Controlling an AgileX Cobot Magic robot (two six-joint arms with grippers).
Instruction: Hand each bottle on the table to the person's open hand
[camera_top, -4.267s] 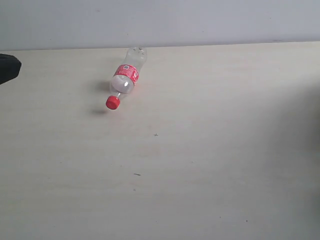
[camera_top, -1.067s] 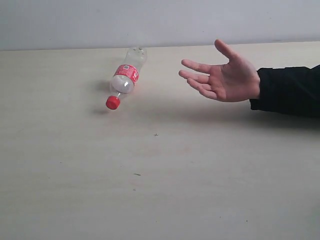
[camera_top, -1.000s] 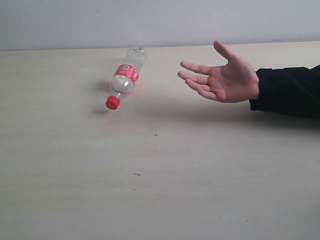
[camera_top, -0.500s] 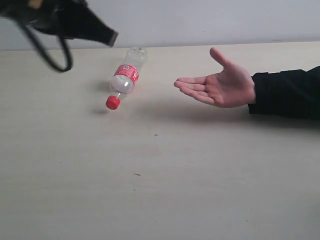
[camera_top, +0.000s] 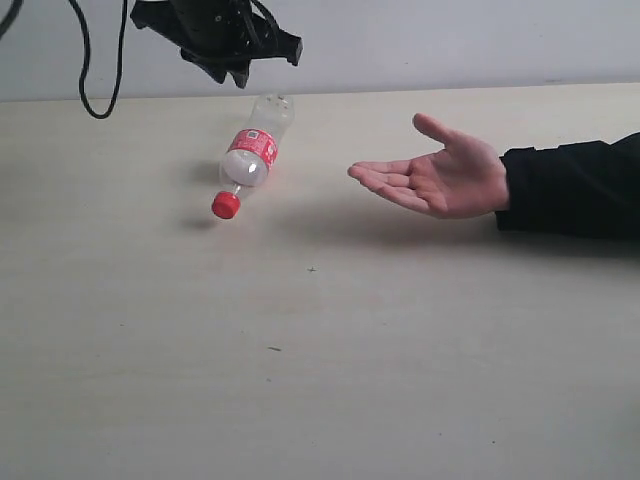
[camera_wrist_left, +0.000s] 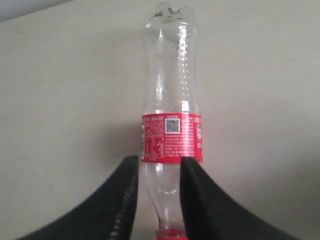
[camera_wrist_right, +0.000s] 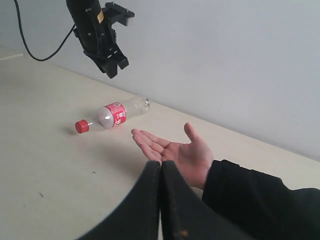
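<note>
One bottle (camera_top: 250, 153), clear with a red label and red cap, lies on its side on the table (camera_top: 330, 380), cap toward the near left. My left gripper (camera_top: 238, 72) hangs in the air above the bottle's far end, not touching it. In the left wrist view the left gripper (camera_wrist_left: 159, 167) is open, and the bottle (camera_wrist_left: 171, 100) shows through the gap between its fingers (camera_wrist_left: 125, 190). The person's open hand (camera_top: 440, 180) is held palm up to the right of the bottle. My right gripper (camera_wrist_right: 161, 165) is shut and empty, with the hand (camera_wrist_right: 180, 152) just beyond its tips.
A black cable (camera_top: 92, 95) hangs down from the left arm at the back left. A pale wall (camera_top: 450, 40) runs behind the table's far edge. The person's black sleeve (camera_top: 570, 190) reaches in from the right.
My left arm has swung in from the upper left to above the bottle, and its jaws have parted. The hand has sunk a little and turned flatter, palm up.
</note>
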